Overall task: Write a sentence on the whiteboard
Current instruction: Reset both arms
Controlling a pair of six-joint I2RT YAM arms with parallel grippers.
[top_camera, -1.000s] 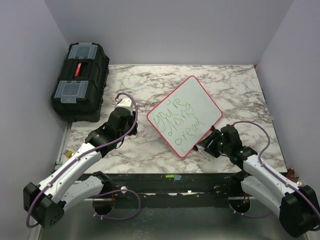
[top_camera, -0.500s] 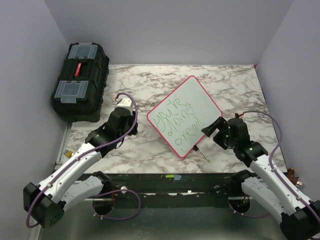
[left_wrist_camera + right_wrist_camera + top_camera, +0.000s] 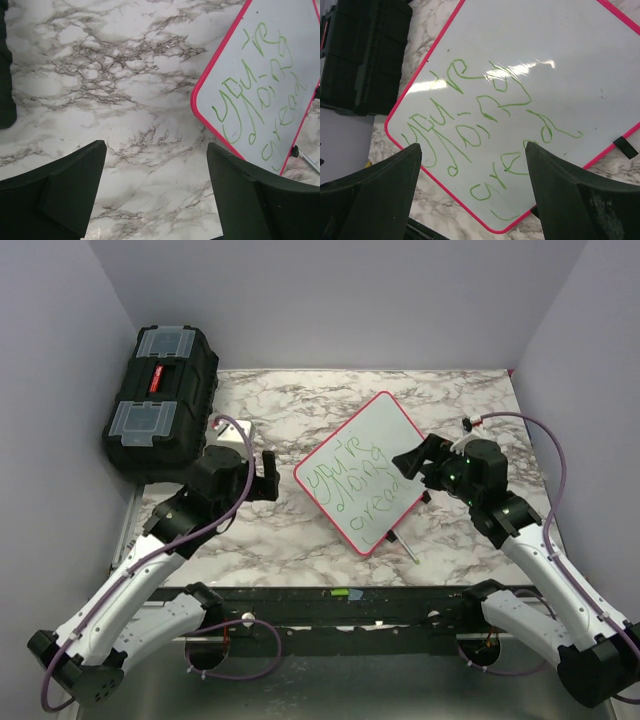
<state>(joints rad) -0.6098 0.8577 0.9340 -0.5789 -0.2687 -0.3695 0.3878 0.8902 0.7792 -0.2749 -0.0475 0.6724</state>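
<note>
Whiteboard [image 3: 397, 433] flat, diagonal; long axis near-left to far-right; sentence [image 3: 356, 485] parallel.

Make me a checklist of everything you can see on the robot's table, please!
Surface: marble-patterned table, no spills seen.
Job's things: whiteboard lies flat, turned like a diamond; green sentence sits on it in three lines.
Clutter: thin marker lies on the table by the board's near edge; black toolbox stands at the far left, lid shut.
Grippers: left end effector open and empty above bare table, left of the board; right end effector open and empty above the board.
Cables: purple cables loop along both arms, touching nothing on the table.
Surroundings: plain pale walls on three sides.
</note>
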